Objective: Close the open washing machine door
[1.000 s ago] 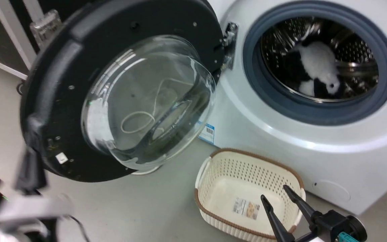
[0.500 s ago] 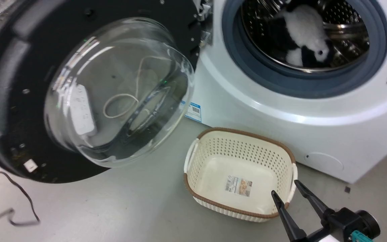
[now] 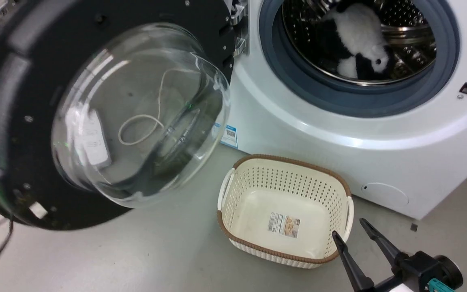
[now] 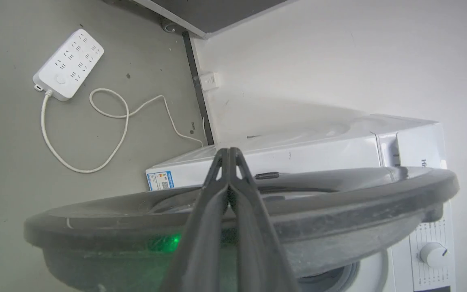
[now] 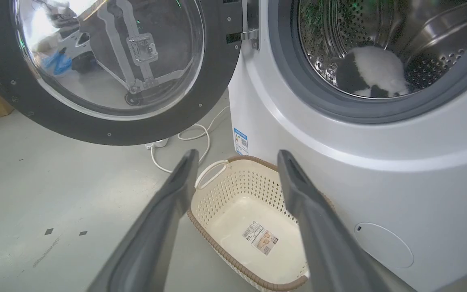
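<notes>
- Since a second ago the whole head view has slid, so the camera has moved; the blurred left forearm that stood at its lower left has gone from that spot
- The left gripper (image 4: pixel 228 151) now reaches across the outer rim of the washing machine door (image 3: pixel 18 73), fingers pressed together with nothing between them; whether they touch the rim I cannot tell
- The door hangs wide open on its hinge (image 3: pixel 239 38) at the left of the washing machine (image 3: pixel 298 134), its glass window (image 3: pixel 136 113) bulging toward the camera and slightly smeared, which hints at motion
- The right gripper (image 3: pixel 347 226) has kept its place at the lower right, jaws well apart and empty, just beside the near corner of the cream basket (image 3: pixel 294 178)
- A black-and-white plush toy (image 3: pixel 359 32) lies inside the drum, clear of the opening
- Judgement: the left arm looks placed behind the door to push it shut; the swing has hardly begun, and the basket on the floor sits near the door's path
</notes>
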